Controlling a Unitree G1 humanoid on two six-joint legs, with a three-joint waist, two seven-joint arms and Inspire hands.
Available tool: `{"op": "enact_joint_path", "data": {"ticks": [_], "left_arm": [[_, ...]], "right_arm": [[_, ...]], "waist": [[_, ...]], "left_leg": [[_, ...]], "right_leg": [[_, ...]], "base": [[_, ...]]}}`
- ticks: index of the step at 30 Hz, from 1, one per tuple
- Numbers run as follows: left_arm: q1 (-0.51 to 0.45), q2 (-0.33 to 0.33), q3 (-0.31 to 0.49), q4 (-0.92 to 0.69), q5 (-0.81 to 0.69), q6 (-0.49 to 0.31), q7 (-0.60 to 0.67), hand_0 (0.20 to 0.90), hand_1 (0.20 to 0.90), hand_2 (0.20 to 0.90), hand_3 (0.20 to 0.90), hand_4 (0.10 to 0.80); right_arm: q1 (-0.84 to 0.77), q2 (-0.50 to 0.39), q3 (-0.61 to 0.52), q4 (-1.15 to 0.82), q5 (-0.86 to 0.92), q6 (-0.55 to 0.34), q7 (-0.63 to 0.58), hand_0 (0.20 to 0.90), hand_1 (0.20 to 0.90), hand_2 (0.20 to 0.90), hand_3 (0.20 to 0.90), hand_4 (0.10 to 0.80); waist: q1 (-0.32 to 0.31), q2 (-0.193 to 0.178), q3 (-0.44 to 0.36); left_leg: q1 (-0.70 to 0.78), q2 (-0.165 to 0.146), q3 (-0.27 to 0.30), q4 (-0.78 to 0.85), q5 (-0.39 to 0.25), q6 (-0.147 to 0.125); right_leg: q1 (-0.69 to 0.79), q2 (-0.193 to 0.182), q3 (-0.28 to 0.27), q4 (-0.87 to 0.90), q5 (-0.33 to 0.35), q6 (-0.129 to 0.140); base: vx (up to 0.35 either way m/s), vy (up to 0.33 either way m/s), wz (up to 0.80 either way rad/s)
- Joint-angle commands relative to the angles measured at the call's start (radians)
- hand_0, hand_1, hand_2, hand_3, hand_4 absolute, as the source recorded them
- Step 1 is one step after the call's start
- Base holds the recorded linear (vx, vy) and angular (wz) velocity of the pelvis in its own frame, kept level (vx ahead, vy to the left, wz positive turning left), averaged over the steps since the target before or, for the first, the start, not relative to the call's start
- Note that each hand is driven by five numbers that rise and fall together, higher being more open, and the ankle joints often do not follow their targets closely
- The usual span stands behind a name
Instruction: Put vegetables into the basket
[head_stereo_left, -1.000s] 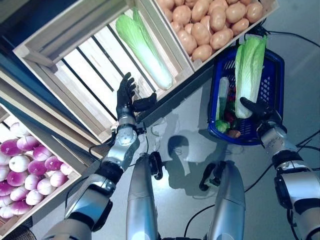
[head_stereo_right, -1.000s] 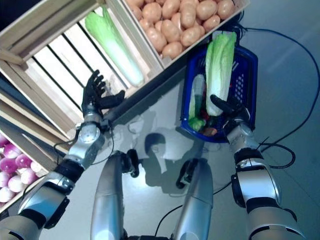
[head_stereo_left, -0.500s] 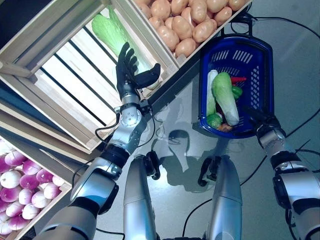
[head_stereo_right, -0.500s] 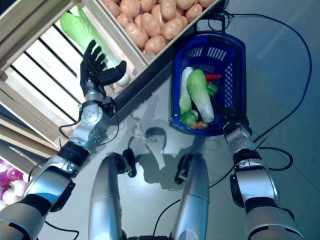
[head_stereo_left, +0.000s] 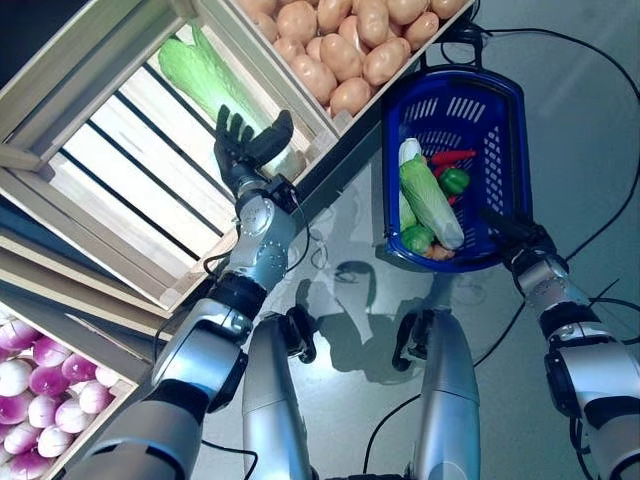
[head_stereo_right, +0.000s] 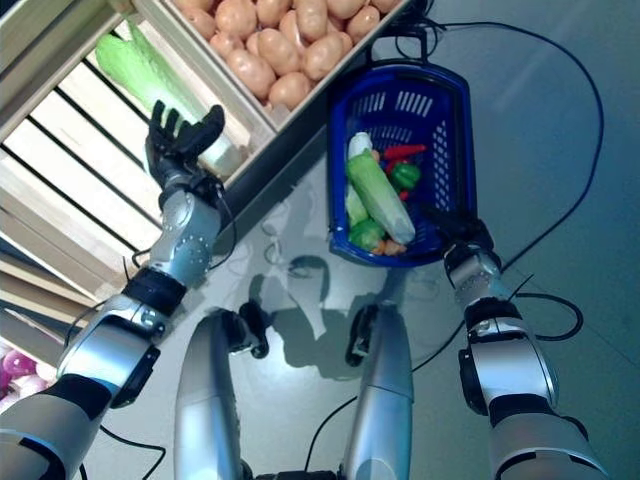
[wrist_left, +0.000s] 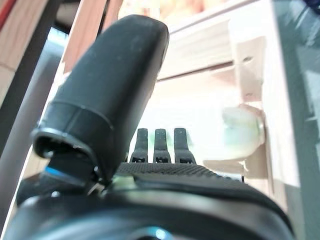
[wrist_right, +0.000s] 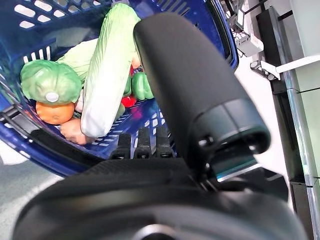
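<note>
— Blue plastic: the basket (head_stereo_left: 520, 130) sits right of centre, already holding two napa cabbages (head_stereo_left: 432, 203) among other vegetables. The right hand (head_stereo_left: 512, 234) rests at its near rim, fingers straight, holding nothing.

— And the left hand (head_stereo_left: 248, 152)?

— Upper middle, fingers spread and empty, just beside the white stem end of the cabbage (head_stereo_left: 205, 77) in the slatted wooden crate (head_stereo_left: 110, 160), upper left.

— Advice for the grab?

— I'd slide fingers under the thick stem, thumb over the top, and clear the crate wall before swinging toward the basket.
</note>
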Motion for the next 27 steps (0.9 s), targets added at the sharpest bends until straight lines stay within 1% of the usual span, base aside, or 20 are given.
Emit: {"op": "enact_joint_path", "data": {"ticks": [1, 2, 3, 4, 5, 6, 7, 8, 10, 11, 13, 14, 15, 16, 19, 20, 22, 24, 27], "left_arm": [[-0.197, 0.043, 0.006, -0.001, 0.192, -0.131, 0.093, 0.900, 0.900, 0.900, 0.900, 0.800], [-0.205, 0.047, 0.002, -0.001, 0.243, -0.132, 0.107, 0.900, 0.900, 0.900, 0.900, 0.800], [-0.213, 0.056, -0.006, -0.002, 0.340, -0.127, 0.129, 0.900, 0.900, 0.900, 0.900, 0.800], [-0.217, 0.064, -0.017, -0.006, 0.401, -0.110, 0.148, 0.900, 0.900, 0.900, 0.900, 0.800], [-0.217, 0.067, -0.020, -0.009, 0.413, -0.107, 0.155, 0.900, 0.900, 0.900, 0.900, 0.800], [-0.218, 0.076, -0.027, -0.009, 0.443, -0.084, 0.166, 0.900, 0.900, 0.900, 0.900, 0.800], [-0.212, 0.089, -0.032, -0.005, 0.433, -0.057, 0.183, 0.900, 0.900, 0.900, 0.900, 0.800], [-0.209, 0.093, -0.030, 0.000, 0.425, -0.052, 0.191, 0.900, 0.900, 0.900, 0.900, 0.800], [-0.209, 0.109, -0.019, 0.023, 0.455, -0.071, 0.230, 0.900, 0.900, 0.900, 0.900, 0.800], [-0.210, 0.115, -0.017, 0.029, 0.488, -0.086, 0.246, 0.900, 0.900, 0.900, 0.900, 0.800], [-0.210, 0.126, -0.018, 0.026, 0.600, -0.088, 0.282, 0.900, 0.900, 0.900, 0.900, 0.800], [-0.214, 0.136, -0.026, 0.022, 0.665, -0.072, 0.295, 0.900, 0.900, 0.900, 0.900, 0.800], [-0.214, 0.139, -0.029, 0.020, 0.676, -0.071, 0.297, 0.900, 0.900, 0.900, 0.900, 0.800], [-0.217, 0.149, -0.036, 0.021, 0.723, -0.058, 0.300, 0.900, 0.900, 0.900, 0.900, 0.800], [-0.227, 0.198, -0.066, 0.033, 0.861, -0.027, 0.273, 0.900, 0.900, 0.900, 0.900, 0.800], [-0.226, 0.228, -0.084, 0.042, 0.928, -0.023, 0.253, 0.900, 0.900, 0.900, 0.900, 0.800], [-0.214, 0.261, -0.093, 0.046, 0.969, -0.008, 0.247, 0.900, 0.900, 0.900, 0.900, 0.800], [-0.185, 0.310, -0.103, 0.055, 0.992, 0.006, 0.242, 0.900, 0.900, 0.900, 0.900, 0.800], [-0.130, 0.370, -0.088, 0.068, 1.036, 0.010, 0.228, 0.900, 0.900, 0.900, 0.900, 0.800]], "right_arm": [[-0.003, 0.001, 0.005, -0.020, 0.015, -0.061, 0.045, 0.900, 0.900, 0.900, 0.900, 0.800], [0.004, 0.001, 0.005, -0.019, 0.015, -0.064, 0.051, 0.900, 0.900, 0.900, 0.900, 0.800], [0.018, 0.004, 0.007, -0.021, 0.015, -0.069, 0.055, 0.900, 0.900, 0.900, 0.900, 0.800], [0.029, 0.000, 0.008, -0.022, 0.020, -0.067, 0.061, 0.900, 0.900, 0.900, 0.900, 0.800], [0.033, -0.002, 0.008, -0.022, 0.021, -0.067, 0.064, 0.900, 0.900, 0.900, 0.900, 0.800], [0.046, -0.005, 0.008, -0.020, 0.023, -0.068, 0.069, 0.900, 0.900, 0.900, 0.900, 0.800], [0.068, -0.009, 0.006, -0.013, 0.030, -0.076, 0.076, 0.900, 0.900, 0.900, 0.900, 0.800], [0.078, -0.008, 0.003, -0.008, 0.029, -0.080, 0.080, 0.900, 0.900, 0.900, 0.900, 0.800], [0.094, -0.013, -0.006, 0.002, 0.029, -0.075, 0.091, 0.900, 0.900, 0.900, 0.900, 0.800], [0.104, -0.008, -0.006, 0.006, 0.031, -0.080, 0.094, 0.900, 0.900, 0.900, 0.900, 0.800], [0.123, -0.001, -0.004, 0.005, 0.033, -0.090, 0.101, 0.900, 0.900, 0.900, 0.900, 0.800], [0.131, -0.003, -0.004, 0.004, 0.038, -0.091, 0.108, 0.900, 0.900, 0.900, 0.900, 0.800], [0.134, -0.003, -0.004, 0.004, 0.038, -0.092, 0.112, 0.900, 0.900, 0.900, 0.900, 0.800], [0.139, -0.004, -0.005, 0.006, 0.038, -0.094, 0.123, 0.900, 0.900, 0.900, 0.900, 0.800], [0.159, -0.013, -0.005, 0.013, 0.030, -0.105, 0.161, 0.900, 0.900, 0.900, 0.900, 0.800], [0.170, -0.016, -0.004, 0.016, 0.035, -0.113, 0.176, 0.900, 0.900, 0.900, 0.900, 0.800], [0.189, -0.017, -0.005, 0.019, 0.038, -0.120, 0.193, 0.900, 0.900, 0.900, 0.900, 0.800], [0.219, -0.018, -0.008, 0.020, 0.043, -0.128, 0.209, 0.900, 0.900, 0.900, 0.900, 0.800], [0.255, -0.016, -0.018, 0.019, 0.050, -0.137, 0.222, 0.900, 0.900, 0.900, 0.900, 0.800]], "waist": [[-0.021, -0.030, -0.003], [-0.022, -0.031, -0.003], [-0.023, -0.033, -0.003], [-0.024, -0.034, -0.003], [-0.024, -0.034, -0.003], [-0.024, -0.035, -0.003], [-0.023, -0.035, -0.003], [-0.024, -0.035, -0.003], [-0.025, -0.038, -0.003], [-0.025, -0.039, -0.003], [-0.025, -0.040, -0.003], [-0.024, -0.040, -0.003], [-0.023, -0.040, -0.003], [-0.022, -0.040, -0.003], [-0.019, -0.039, -0.003], [-0.017, -0.038, -0.003], [-0.015, -0.036, -0.003], [-0.011, -0.032, -0.003], [-0.006, -0.023, -0.003]], "left_leg": [[0.099, 0.004, 0.003, 0.006, -0.141, -0.023], [0.099, 0.006, 0.003, 0.005, -0.141, -0.022], [0.097, 0.008, 0.003, 0.006, -0.141, -0.023], [0.096, 0.010, 0.003, 0.007, -0.141, -0.022], [0.096, 0.011, 0.003, 0.007, -0.141, -0.022], [0.096, 0.012, 0.002, 0.008, -0.140, -0.023], [0.099, 0.014, 0.001, 0.008, -0.141, -0.022], [0.099, 0.014, 0.000, 0.009, -0.141, -0.021], [0.098, 0.017, -0.001, 0.014, -0.145, -0.021], [0.094, 0.019, -0.002, 0.019, -0.147, -0.020], [0.088, 0.022, -0.004, 0.029, -0.151, -0.019], [0.085, 0.023, -0.005, 0.032, -0.153, -0.019], [0.084, 0.023, -0.005, 0.033, -0.153, -0.019], [0.083, 0.024, -0.006, 0.036, -0.154, -0.018], [0.084, 0.026, -0.008, 0.041, -0.158, -0.019], [0.083, 0.029, -0.009, 0.046, -0.160, -0.019], [0.083, 0.029, -0.010, 0.047, -0.162, -0.019], [0.086, 0.030, -0.010, 0.047, -0.163, -0.017], [0.092, 0.028, -0.012, 0.036, -0.160, -0.019]], "right_leg": [[0.050, 0.015, 0.018, -0.135, 0.123, 0.020], [0.051, 0.016, 0.018, -0.138, 0.125, 0.020], [0.050, 0.017, 0.017, -0.140, 0.126, 0.020], [0.049, 0.017, 0.016, -0.141, 0.127, 0.019], [0.049, 0.017, 0.016, -0.141, 0.127, 0.019], [0.049, 0.018, 0.016, -0.141, 0.127, 0.018], [0.051, 0.018, 0.016, -0.142, 0.127, 0.016], [0.052, 0.018, 0.015, -0.141, 0.126, 0.017], [0.051, 0.017, 0.016, -0.138, 0.123, 0.018], [0.048, 0.015, 0.016, -0.134, 0.121, 0.016], [0.043, 0.014, 0.016, -0.130, 0.119, 0.015], [0.041, 0.014, 0.015, -0.128, 0.118, 0.013], [0.040, 0.014, 0.015, -0.127, 0.118, 0.013], [0.040, 0.014, 0.015, -0.126, 0.117, 0.012], [0.039, 0.013, 0.014, -0.123, 0.115, 0.010], [0.039, 0.012, 0.013, -0.121, 0.113, 0.008], [0.037, 0.012, 0.012, -0.118, 0.112, 0.006], [0.039, 0.012, 0.012, -0.120, 0.111, 0.005], [0.040, 0.013, 0.016, -0.124, 0.111, 0.005]], "base": [[0.028, -0.052, -0.02], [0.029, -0.061, -0.01], [0.023, -0.056, -0.01], [0.019, -0.046, -0.01], [0.019, -0.034, -0.02], [0.036, -0.038, -0.03], [0.042, -0.041, -0.03], [0.044, -0.041, -0.02], [0.030, -0.035, -0.02], [0.022, -0.035, -0.02], [0.021, -0.039, -0.03], [0.017, -0.034, -0.02], [0.021, -0.033, -0.01], [0.000, 0.000, 0.00], [0.037, -0.033, -0.01], [0.040, -0.022, -0.01], [0.036, -0.005, -0.01], [0.041, 0.010, -0.01], [0.025, 0.014, -0.01]]}}
